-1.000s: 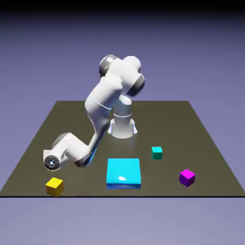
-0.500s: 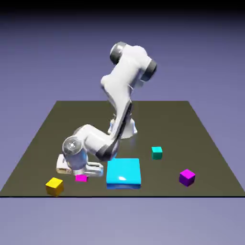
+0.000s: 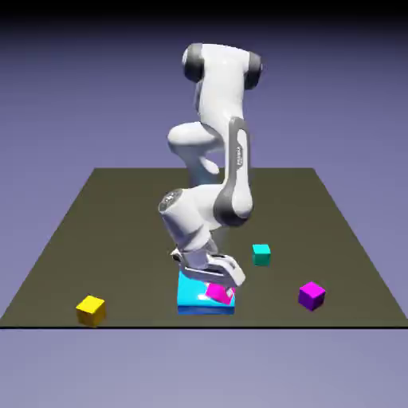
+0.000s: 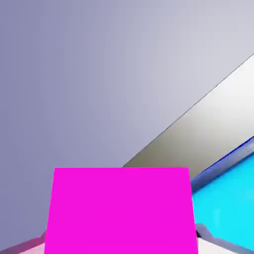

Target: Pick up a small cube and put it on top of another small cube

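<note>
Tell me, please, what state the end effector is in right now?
End effector: closed, holding the pink cube over the flat cyan block.

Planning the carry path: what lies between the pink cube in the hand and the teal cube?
In the exterior view, only bare table separates the pink cube, held over the flat cyan block, from the teal cube.

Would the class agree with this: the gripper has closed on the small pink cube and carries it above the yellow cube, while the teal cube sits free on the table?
One detail is wrong. In the exterior view the gripper, shut on the small pink cube, is above the flat cyan block, not the yellow cube. The teal cube does sit free on the table.
</note>
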